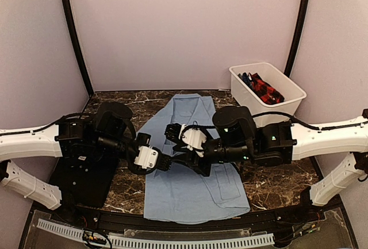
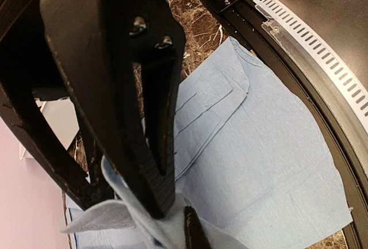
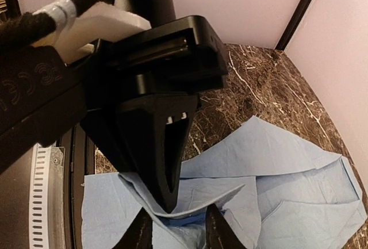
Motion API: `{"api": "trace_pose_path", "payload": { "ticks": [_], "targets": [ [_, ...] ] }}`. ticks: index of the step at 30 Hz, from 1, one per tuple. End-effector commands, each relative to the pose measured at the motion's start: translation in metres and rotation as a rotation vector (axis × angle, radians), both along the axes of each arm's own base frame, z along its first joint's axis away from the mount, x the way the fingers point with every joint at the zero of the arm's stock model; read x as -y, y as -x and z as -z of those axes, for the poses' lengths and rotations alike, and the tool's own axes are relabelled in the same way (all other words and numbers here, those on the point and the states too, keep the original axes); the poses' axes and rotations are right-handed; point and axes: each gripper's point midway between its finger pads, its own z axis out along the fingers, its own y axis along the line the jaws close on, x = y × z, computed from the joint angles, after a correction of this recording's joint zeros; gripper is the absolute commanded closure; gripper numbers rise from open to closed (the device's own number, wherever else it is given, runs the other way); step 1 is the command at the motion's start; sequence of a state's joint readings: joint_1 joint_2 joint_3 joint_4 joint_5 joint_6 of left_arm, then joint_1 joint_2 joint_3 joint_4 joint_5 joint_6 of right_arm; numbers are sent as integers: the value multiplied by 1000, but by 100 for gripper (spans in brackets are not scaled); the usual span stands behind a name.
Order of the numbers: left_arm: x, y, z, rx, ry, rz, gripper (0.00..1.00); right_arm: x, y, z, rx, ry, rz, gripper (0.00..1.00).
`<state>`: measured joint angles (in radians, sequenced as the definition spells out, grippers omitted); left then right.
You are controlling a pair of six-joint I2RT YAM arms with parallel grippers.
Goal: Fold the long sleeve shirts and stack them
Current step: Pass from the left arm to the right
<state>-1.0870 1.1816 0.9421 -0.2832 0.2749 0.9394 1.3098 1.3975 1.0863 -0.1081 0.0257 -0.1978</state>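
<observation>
Clearly the folding step is in hand, not yet the stacking. On the dark marble table (image 1: 276, 183) the light-blue shirt (image 1: 190, 194) lies spread in the middle between the two arms, its length running from far to near. The white bin (image 1: 290, 88) at the far right holds a red-black checked shirt (image 1: 265, 92) (it waits its turn, I suppose). The left gripper (image 2: 156, 203) is clenched on a raised ridge of the blue cloth. The right gripper (image 3: 178, 230) stands just beside it with cloth between its fingers, but I cannot tell whether it already grasps. The next move, I judge, calls for the right gripper to close on the cloth and the left one to let go. The shirt looks thin, soft and lightly creased, and its folded-in sleeve (image 2: 214, 88) lies flat.
</observation>
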Motion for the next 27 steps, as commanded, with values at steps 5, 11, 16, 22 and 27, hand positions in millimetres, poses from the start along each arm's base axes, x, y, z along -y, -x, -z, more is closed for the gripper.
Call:
{"api": "trace_pose_path", "payload": {
  "ticks": [5, 11, 16, 22, 27],
  "targets": [
    [0, 1, -11, 28, 48, -1, 97, -1, -7, -3, 13, -20, 67, 91],
    [2, -13, -22, 12, 138, -115, 72, 2, -24, -3, -10, -36, 184, 100],
    [-5, -41, -55, -61, 353, -366, 37, 7, -52, -21, -52, -102, 326, 100],
    [-29, -79, -83, -213, 544, -699, 22, 22, -103, -43, -80, -168, 544, 100],
    [-66, -117, -85, -250, 624, -1010, 19, 41, -163, -78, -89, -240, 731, 100]
  ]
}}
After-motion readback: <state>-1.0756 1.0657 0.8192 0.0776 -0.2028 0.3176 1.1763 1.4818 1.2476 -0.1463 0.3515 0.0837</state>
